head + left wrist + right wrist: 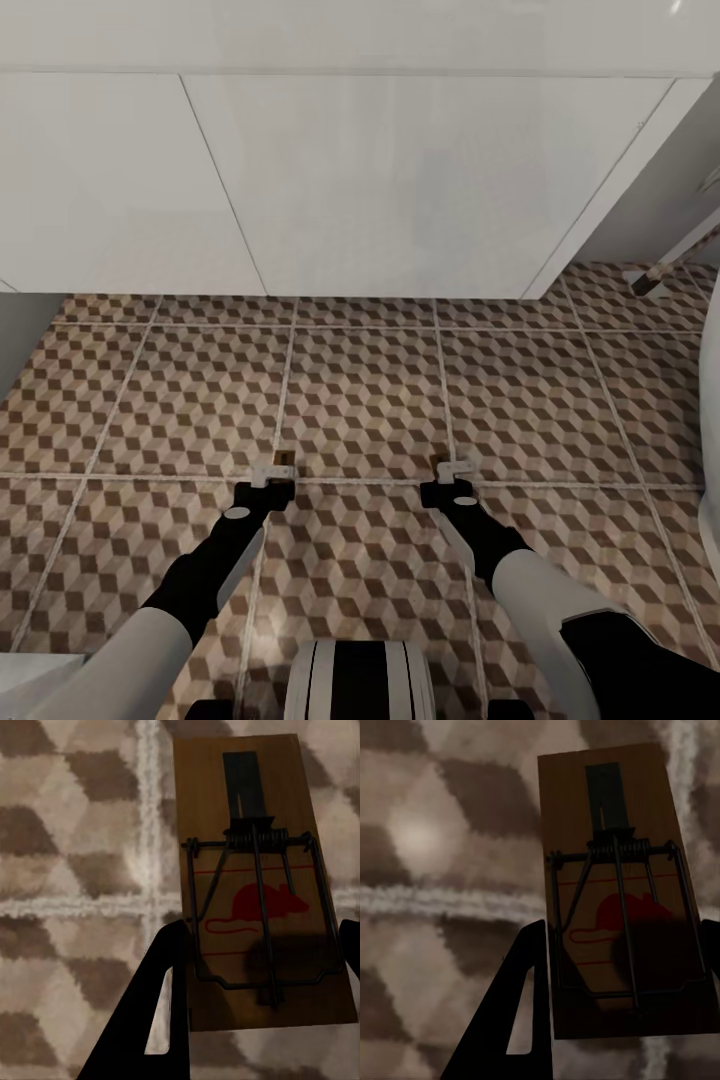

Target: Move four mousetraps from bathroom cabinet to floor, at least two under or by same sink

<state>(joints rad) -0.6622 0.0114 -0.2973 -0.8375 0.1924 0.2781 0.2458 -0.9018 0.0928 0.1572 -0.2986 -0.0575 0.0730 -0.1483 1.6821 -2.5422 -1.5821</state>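
Note:
Two mousetraps are in hand, each a tan board with dark wire and a red mouse print. My left gripper (259,967) is shut on one mousetrap (259,892), its black fingers (161,1009) pressing the board's long edges. My right gripper (622,975) is shut on the other mousetrap (619,885) in the same way. In the head view both grippers (272,478) (452,475) hang low over the cube-patterned bathroom floor (370,400), side by side in front of the sink's white vanity (380,190). The cabinet is out of view.
A white rounded fixture (710,400) fills the right edge. A slim white and tan object with a dark end (648,280) rests beside the vanity's right corner. A grey wall (20,335) stands at the left. My base (360,680) is at the bottom.

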